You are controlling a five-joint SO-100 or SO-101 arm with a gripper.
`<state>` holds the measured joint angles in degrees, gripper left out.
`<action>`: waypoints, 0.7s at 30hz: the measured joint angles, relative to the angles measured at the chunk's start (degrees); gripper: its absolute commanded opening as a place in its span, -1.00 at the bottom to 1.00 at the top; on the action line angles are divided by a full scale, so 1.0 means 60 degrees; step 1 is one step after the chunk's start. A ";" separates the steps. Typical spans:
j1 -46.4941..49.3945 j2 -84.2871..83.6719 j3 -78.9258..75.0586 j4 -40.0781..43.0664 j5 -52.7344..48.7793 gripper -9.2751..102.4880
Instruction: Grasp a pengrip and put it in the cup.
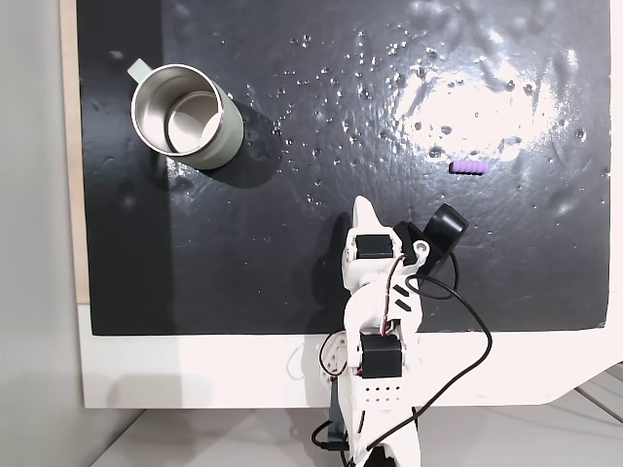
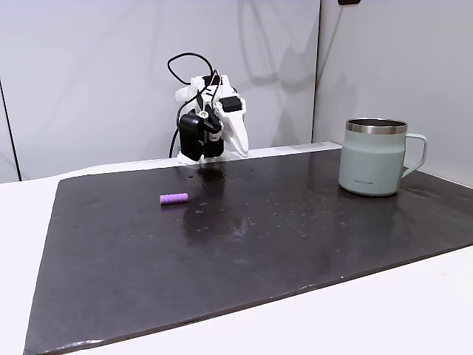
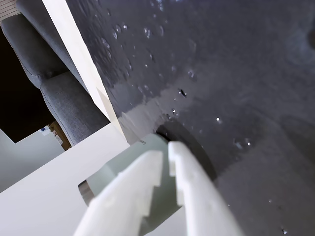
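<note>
On black mat (image 1: 292, 195): pengrip (image 1: 468, 167) lying flat, untouched; cup (image 1: 187, 114) upright, well apart. Gripper (image 3: 165, 153) raised, fingers nearly together, holding nothing.

Black mat (image 1: 292, 243) covers most of the white table (image 1: 195, 370) in a fixed view, glossy, bumpy, strong glare patch at about 2 o'clock. Bare table strip runs along the mat's 6 o'clock edge, light wood edge at 9 o'clock. In another fixed view the mat (image 2: 259, 251) lies flat, pale wall panels (image 2: 96, 74) behind at 12 o'clock. Wrist view: grey cushions (image 3: 64, 93) at 9 o'clock beyond the table edge.
</note>
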<state>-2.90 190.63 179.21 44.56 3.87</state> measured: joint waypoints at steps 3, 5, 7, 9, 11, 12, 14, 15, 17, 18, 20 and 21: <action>-0.0015 0.0000 0.0000 0.0000 -0.0029 -0.83; -0.0073 0.0000 -0.0015 0.0000 -0.0029 -0.83; -0.0161 0.0000 -0.0176 0.0073 -0.0029 -0.83; -0.0176 0.0000 -0.0483 0.0308 -0.0117 -0.83; -0.0366 0.0000 -0.1040 0.0630 -0.0249 -0.83; -0.0483 -0.0015 -0.1392 0.0835 -0.0278 -0.83; -0.0601 -0.0352 -0.2256 0.1230 -0.0352 -0.83; -0.0601 -0.0703 -0.2783 0.1421 -0.0396 -0.83; -0.0542 -0.1538 -0.3926 0.1860 -0.0469 -0.83; -0.0542 -0.2065 -0.4556 0.2095 -0.0513 -0.83; -0.0586 -0.3032 -0.5815 0.2520 -0.0513 -0.83; -0.0557 -0.3413 -0.6372 0.2681 -0.0513 -0.83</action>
<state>-6.24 170.16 140.98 60.64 0.79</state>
